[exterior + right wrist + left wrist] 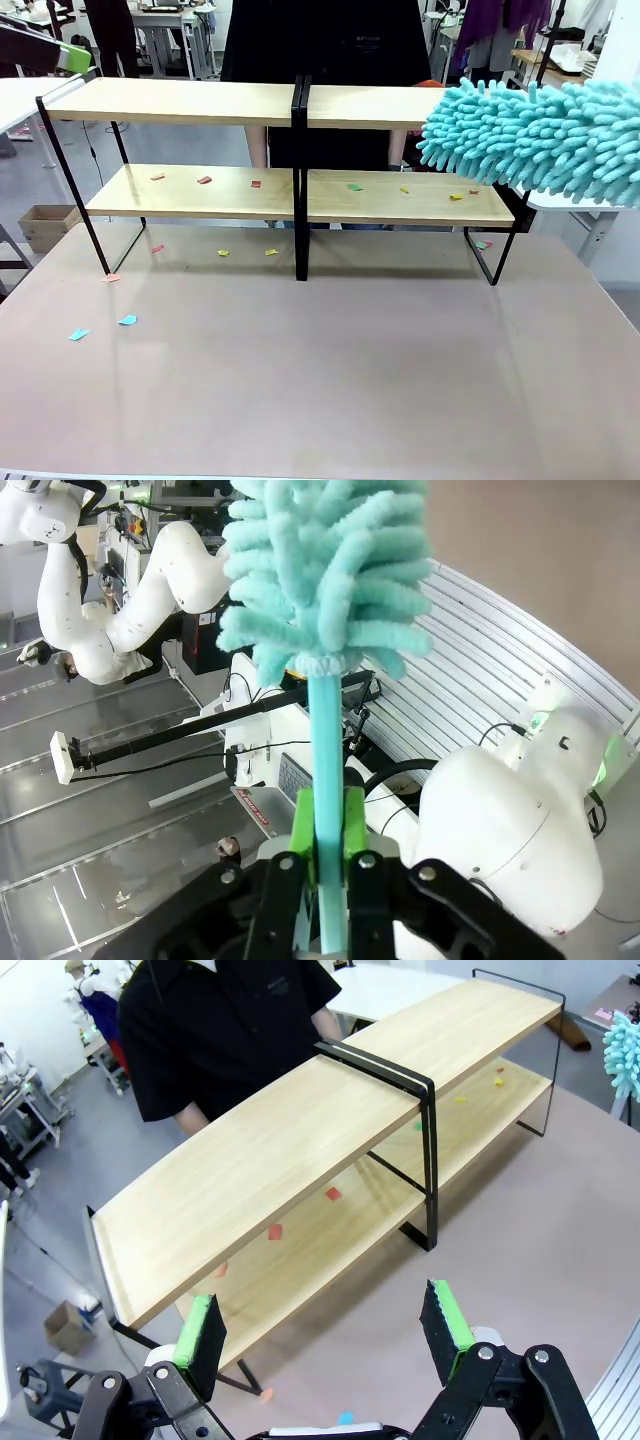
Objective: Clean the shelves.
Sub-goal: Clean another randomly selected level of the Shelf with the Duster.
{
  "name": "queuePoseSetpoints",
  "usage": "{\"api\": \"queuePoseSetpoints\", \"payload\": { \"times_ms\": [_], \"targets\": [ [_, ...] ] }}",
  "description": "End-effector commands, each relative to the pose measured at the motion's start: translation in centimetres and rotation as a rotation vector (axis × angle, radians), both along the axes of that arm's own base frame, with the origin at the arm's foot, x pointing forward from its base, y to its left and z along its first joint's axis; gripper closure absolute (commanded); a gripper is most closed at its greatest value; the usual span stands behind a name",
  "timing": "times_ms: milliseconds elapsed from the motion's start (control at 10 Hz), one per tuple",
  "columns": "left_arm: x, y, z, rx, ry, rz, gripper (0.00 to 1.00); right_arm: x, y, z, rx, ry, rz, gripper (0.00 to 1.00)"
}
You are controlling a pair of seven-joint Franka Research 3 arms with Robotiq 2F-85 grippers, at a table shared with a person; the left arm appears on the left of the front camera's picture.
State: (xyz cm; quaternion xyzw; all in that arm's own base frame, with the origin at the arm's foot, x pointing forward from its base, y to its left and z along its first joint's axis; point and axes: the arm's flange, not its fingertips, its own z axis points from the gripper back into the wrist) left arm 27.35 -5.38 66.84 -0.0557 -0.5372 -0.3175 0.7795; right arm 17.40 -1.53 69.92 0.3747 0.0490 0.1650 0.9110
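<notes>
Green pads [200, 1330] of the left claw [325, 1325] stand wide apart with nothing between them. It hangs high off the left end of the shelves [300, 1130], looking down along both tiers to the desk [560, 1220]. The right claw [325, 815] is clamped tight on the thin teal handle [322, 740] of a duster [320, 570], whose fluffy teal head sticks out past the fingertips.

In the front view, the desk top is beige. Two cyan scraps [127, 320] lie near its left edge, well in front of the shelves. Farther back, a pink scrap [110, 278] sits just beside the left front leg, and two yellow scraps [223, 253] lie under the front edge of the lower board.

The shelves stand across the far half of the desk. They are two units joined at a black middle post, each with two light wood boards in a thin black frame. The lower boards carry scattered bits: red and pink on the left unit, and a green scrap [354, 186], yellow and red on the right.

The duster head hangs at the right end, level with the top board, and covers that corner. I cannot tell if it touches the wood.

A person [330, 40] in black stands just behind the shelves at the middle. A cardboard box [45, 225] sits on the floor at far left.
</notes>
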Motion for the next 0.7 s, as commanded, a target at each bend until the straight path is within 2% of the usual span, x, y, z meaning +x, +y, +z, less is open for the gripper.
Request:
{"api": "queuePoseSetpoints", "payload": {
  "times_ms": [0, 600],
  "targets": [
    [0.04, 0.07, -0.26, -0.002, 0.002, -0.001, 0.0, -0.25, -0.08, 0.41, 0.02, 0.011, -0.006, 0.88],
    [0.04, 0.07, -0.26, -0.002, 0.002, -0.001, 0.0, -0.25, -0.08, 0.41, 0.02, 0.011, -0.006, 0.88]
  ]
}}
